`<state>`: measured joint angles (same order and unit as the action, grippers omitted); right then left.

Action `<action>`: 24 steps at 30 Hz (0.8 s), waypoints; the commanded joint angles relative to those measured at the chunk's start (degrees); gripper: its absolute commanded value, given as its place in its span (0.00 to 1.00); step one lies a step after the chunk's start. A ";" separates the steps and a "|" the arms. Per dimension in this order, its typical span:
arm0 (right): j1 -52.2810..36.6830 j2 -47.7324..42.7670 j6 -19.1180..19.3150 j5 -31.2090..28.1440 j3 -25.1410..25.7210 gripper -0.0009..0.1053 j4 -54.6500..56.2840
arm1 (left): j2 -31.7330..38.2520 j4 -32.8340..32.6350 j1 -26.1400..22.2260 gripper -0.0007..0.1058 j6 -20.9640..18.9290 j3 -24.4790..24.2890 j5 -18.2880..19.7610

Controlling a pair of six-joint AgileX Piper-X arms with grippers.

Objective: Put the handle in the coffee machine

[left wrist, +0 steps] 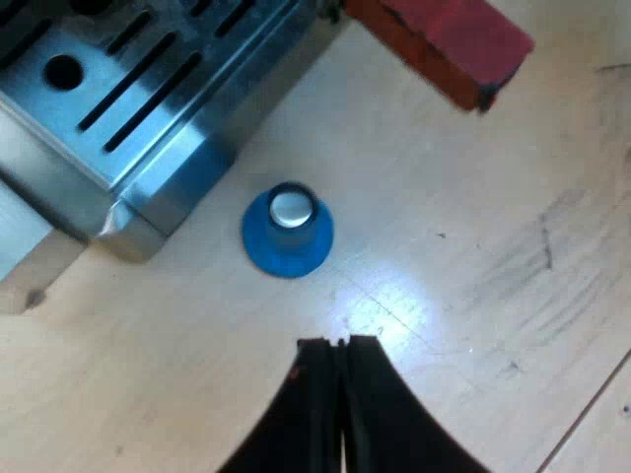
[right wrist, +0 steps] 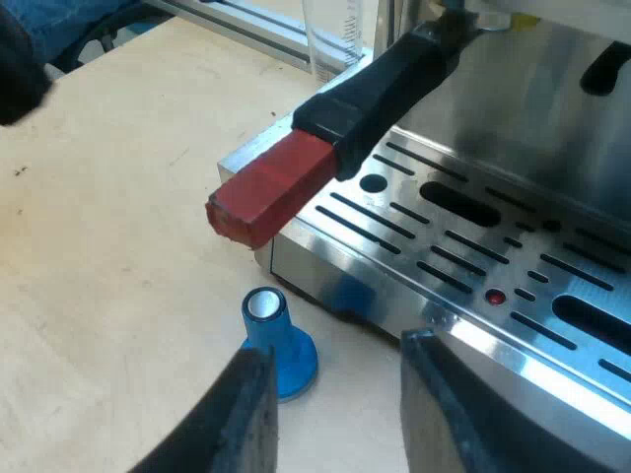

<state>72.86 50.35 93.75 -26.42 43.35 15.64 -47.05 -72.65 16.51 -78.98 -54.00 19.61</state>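
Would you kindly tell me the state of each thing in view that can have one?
Handle: up at the machine front, seemingly seated, held by no claw.
Tamper: upright on the table, beside the tray corner, untouched.
Glass: upright by the machine; contents cannot be told.
Left claw: shut, empty, over the table near the tamper.
Right claw: open, empty, near the tamper.

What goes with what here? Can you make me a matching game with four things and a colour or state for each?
Things:
1. tamper
2. handle's end
3. left end effector
4. right end effector

Colour or state:
A. open
B. blue
C. shut
D. red

Pairs: 1-B, 2-D, 3-C, 4-A
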 commanded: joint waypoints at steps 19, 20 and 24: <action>-0.01 -0.49 -2.72 -0.48 0.27 0.68 0.09 | 9.74 -5.67 -10.51 0.45 2.05 -0.13 3.35; -0.01 -0.49 -2.72 -0.33 0.27 0.68 0.09 | 9.74 -5.67 -10.51 0.50 2.05 -0.13 3.35; -0.01 -0.49 -2.72 -0.31 0.27 0.68 0.09 | 9.74 -5.67 -10.51 0.62 2.19 -0.13 3.35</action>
<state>72.86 50.35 90.80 -26.65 43.35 15.78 -37.54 -78.02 6.02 -77.19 -54.00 22.48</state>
